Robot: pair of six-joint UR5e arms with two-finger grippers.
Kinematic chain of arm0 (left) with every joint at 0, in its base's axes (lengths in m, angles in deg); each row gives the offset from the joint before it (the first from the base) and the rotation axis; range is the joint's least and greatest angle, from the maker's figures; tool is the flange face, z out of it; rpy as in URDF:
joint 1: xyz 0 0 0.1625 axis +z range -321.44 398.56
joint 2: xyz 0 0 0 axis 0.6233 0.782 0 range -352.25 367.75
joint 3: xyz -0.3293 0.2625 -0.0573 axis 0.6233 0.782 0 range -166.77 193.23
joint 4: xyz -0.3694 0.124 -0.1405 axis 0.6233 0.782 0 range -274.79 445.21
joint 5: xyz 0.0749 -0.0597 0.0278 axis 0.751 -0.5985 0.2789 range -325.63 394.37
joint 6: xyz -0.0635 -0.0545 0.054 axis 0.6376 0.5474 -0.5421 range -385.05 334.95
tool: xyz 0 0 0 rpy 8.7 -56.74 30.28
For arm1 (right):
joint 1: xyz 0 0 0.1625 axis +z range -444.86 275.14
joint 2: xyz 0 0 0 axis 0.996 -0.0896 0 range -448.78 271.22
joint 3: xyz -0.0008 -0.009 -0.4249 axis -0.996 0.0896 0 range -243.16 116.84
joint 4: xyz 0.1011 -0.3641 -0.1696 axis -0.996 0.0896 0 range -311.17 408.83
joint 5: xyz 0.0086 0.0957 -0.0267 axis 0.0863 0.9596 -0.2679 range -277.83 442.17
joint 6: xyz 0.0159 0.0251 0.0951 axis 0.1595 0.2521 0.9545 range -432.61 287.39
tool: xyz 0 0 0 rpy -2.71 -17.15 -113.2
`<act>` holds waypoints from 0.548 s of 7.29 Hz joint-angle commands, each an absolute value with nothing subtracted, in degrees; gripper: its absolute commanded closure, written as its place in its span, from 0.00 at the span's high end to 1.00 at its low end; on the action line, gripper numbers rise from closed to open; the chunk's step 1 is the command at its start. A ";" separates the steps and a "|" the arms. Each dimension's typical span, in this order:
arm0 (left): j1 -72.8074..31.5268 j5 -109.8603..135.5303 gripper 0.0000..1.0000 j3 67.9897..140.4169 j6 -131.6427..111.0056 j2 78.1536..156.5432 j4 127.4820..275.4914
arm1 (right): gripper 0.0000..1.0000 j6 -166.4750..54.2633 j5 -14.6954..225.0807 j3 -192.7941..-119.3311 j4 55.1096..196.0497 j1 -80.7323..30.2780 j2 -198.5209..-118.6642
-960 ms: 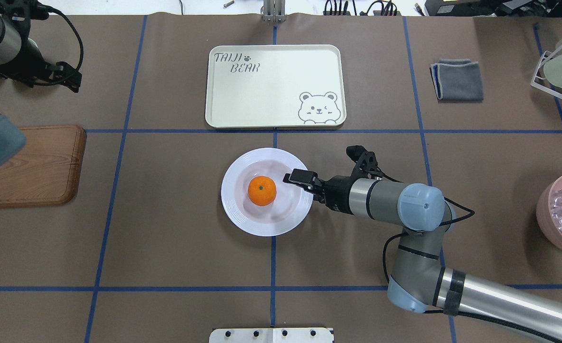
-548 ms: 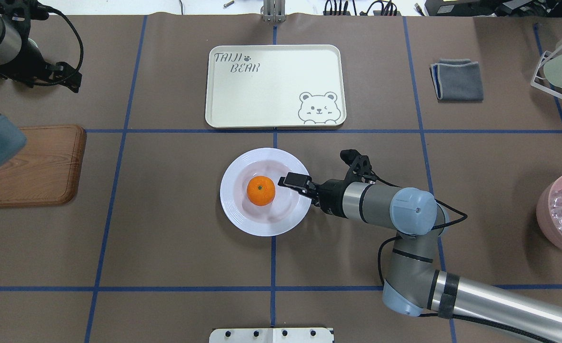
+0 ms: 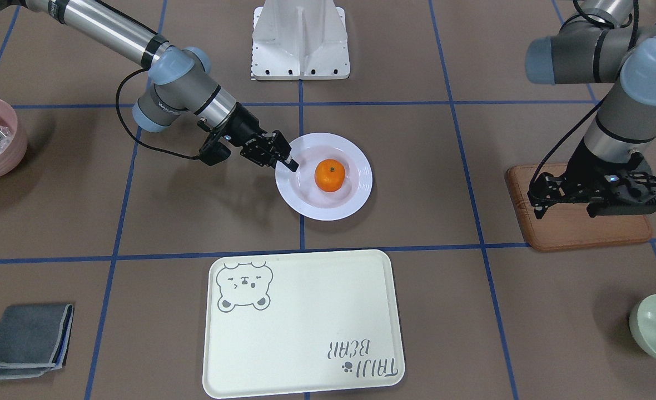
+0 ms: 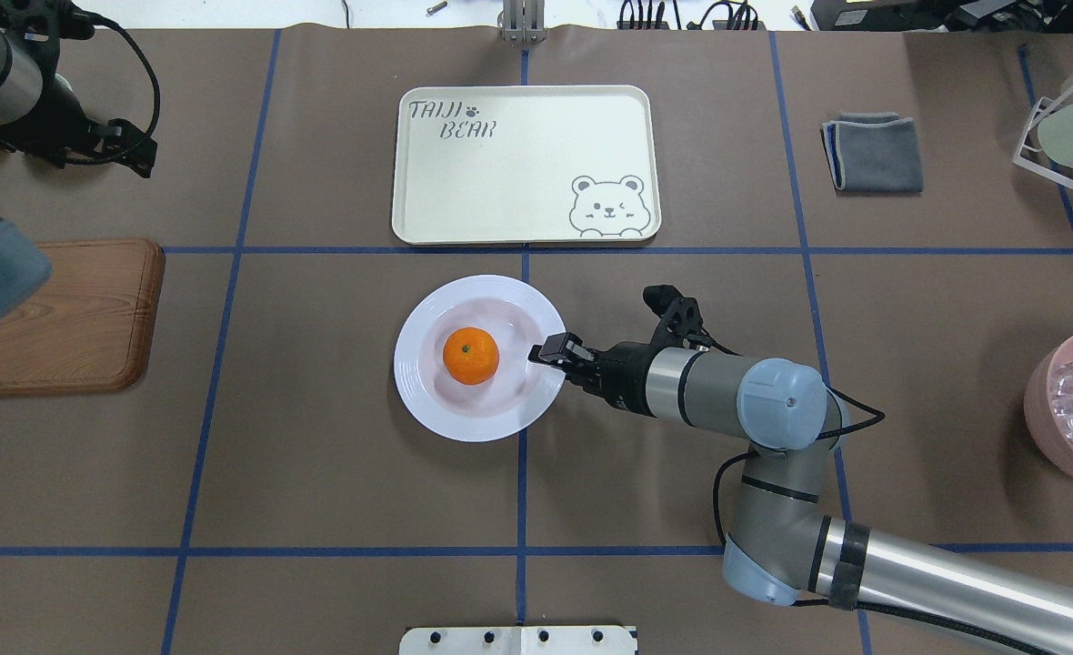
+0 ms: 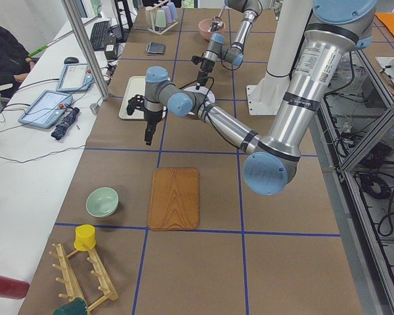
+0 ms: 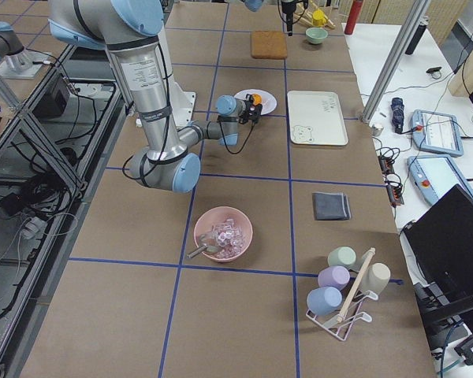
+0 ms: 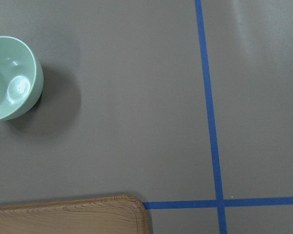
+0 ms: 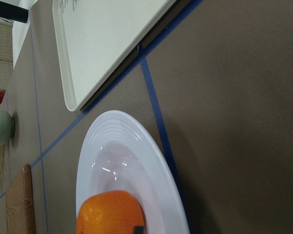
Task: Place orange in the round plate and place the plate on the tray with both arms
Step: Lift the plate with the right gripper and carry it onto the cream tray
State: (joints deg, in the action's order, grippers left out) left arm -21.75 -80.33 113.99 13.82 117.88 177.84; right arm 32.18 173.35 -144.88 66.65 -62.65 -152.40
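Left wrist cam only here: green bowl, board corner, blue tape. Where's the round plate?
Observer: The round plate sits on the table, on the robot's side of the tray, not on it.
Operator: Orange loaded?
Observer: Yes, the orange lies in the plate's sunken centre.
Operator: Right arm doing anything?
Observer: The right gripper is at the plate's rim on the robot's right side. I cannot tell whether its fingers have closed on the rim.
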 commanded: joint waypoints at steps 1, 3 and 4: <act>-21.83 -80.33 0.98 114.04 13.89 117.88 177.76 | 0.00 32.77 171.66 -145.07 66.33 -62.71 -151.98; -21.74 -80.33 0.98 113.96 14.24 117.88 177.76 | 0.00 36.19 168.23 -146.03 66.15 -62.71 -149.71; -21.74 -80.33 0.99 113.87 14.24 117.88 177.76 | 0.00 36.46 165.43 -145.95 66.23 -62.54 -149.08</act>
